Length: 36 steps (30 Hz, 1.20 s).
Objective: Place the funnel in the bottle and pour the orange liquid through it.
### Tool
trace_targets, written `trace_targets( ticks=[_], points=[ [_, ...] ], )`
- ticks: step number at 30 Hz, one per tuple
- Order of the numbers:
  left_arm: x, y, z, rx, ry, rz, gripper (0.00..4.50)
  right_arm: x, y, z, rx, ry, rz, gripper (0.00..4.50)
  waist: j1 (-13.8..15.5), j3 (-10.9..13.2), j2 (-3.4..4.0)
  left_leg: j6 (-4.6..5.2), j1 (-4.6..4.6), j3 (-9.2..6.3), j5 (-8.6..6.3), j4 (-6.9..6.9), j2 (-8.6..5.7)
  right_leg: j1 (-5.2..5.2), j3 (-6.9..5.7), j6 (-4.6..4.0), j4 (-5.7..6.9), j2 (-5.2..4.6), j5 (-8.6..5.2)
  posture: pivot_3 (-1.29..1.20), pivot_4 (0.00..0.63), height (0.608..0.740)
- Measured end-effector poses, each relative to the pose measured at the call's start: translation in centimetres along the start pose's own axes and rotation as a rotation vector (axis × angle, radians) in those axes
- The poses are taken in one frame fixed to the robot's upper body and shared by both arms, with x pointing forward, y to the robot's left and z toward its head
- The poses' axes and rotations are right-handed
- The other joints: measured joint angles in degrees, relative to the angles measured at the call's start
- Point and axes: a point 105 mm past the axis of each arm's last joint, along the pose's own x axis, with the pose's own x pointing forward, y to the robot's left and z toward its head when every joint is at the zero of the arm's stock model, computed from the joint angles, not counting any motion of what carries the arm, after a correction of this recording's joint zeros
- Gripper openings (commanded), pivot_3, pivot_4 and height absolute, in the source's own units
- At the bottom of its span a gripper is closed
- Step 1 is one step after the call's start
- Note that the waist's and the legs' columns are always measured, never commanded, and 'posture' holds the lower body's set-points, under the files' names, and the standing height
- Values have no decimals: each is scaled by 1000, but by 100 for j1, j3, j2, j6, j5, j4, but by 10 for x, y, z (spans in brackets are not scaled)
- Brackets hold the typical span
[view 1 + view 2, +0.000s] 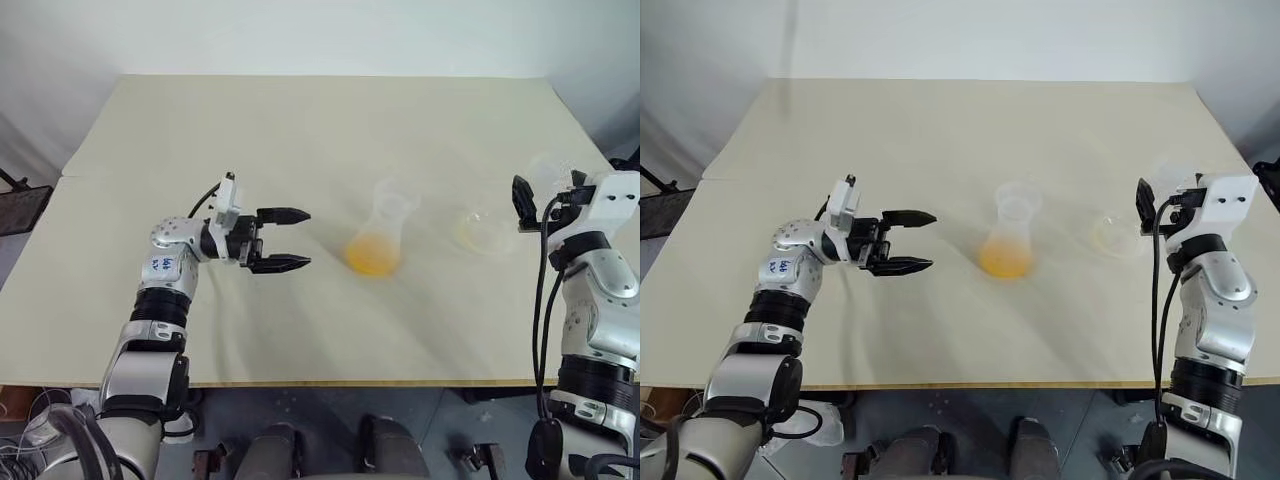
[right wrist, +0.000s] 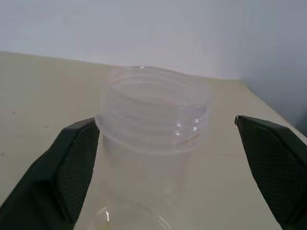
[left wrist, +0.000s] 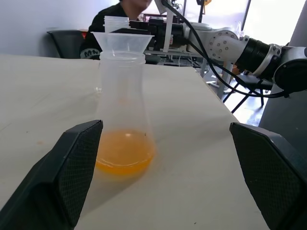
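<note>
Now: liquid in bottle, both grippers spread

Funnel (image 3: 123,40) sits in the neck of the bottle (image 1: 378,238), which stands mid-table (image 1: 300,130) holding orange liquid (image 3: 123,153). Left gripper (image 1: 282,240) gapes beside it, empty. Right gripper (image 2: 168,163) stands wide around a clear flask (image 2: 153,124), pads apart from it.

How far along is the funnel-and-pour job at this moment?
It looks essentially finished. The funnel sits in the neck of the bottle, and the orange liquid pools in its base. The clearer flask stands on the table, apparently empty, between the open fingers of the right gripper. The left gripper is open beside the bottle, holding nothing. What seems left is drawing the arms back.
</note>
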Motion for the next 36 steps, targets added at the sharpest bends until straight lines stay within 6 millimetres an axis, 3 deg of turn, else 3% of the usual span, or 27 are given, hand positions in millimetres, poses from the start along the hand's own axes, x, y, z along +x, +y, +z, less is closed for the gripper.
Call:
trace_targets(
  ticks=[7, 13, 19, 22, 26, 30, 32, 36],
  points=[
    [0, -1, -1, -44, 1, 18, 4500, -4, 2, 35, -43, -71, 36, 4467, 11, 0, 0, 0, 0, -1, 0, 1, 0, 0, 0, 0, 0, 0, 0, 0, 150, 740],
    [0, 1, -2, -56, 2, 39, 4500, -4, 5, 46, -26, -86, 79, 4467, 6, 0, 0, 0, 0, 1, 0, 0, 0, 0, 0, 0, -2, 0, 0, 0, 150, 740],
    [-4, 4, -3, -63, 24, 101, 4500, -11, 36, 94, -56, -196, 297, 4467, 14, 0, 0, 0, 0, -1, 0, 0, 2, 0, 0, 0, -4, 0, 0, 0, 150, 740],
    [-12, -1, -7, -75, 33, 104, 4500, -21, 50, 106, -95, -204, 410, 4467, 31, 0, 0, 0, -2, -2, 0, 0, 1, 2, -3, 0, -6, 0, 0, 0, 150, 740],
    [-17, -6, -9, -77, 32, 106, 4500, -41, 62, 95, -115, -134, 550, 4467, 98, 0, -1, 0, -1, 0, 0, 4, 0, 9, -3, 0, -12, 0, 0, 0, 150, 740],
    [-32, -9, -7, -63, 37, 139, 4500, -93, 80, 70, -102, 20, 802, 4467, 168, 0, -1, 0, -2, -8, -1, 0, 2, 13, -14, 0, -18, 0, 0, 0, 150, 740],
    [-41, -12, -10, -67, 58, 155, 4500, -115, 82, 53, -106, 110, 878, 4467, 169, 0, -3, 1, 5, -6, -2, 4, 0, 24, -12, 2, -23, 0, 1, 0, 150, 740],
    [-52, -18, -15, -86, 80, 151, 4500, -139, 75, 26, -111, 217, 930, 4467, 175, 0, -3, 4, 10, -1, -1, 10, 0, 33, -3, 4, -32, 1, 2, 0, 150, 740]
  ],
)
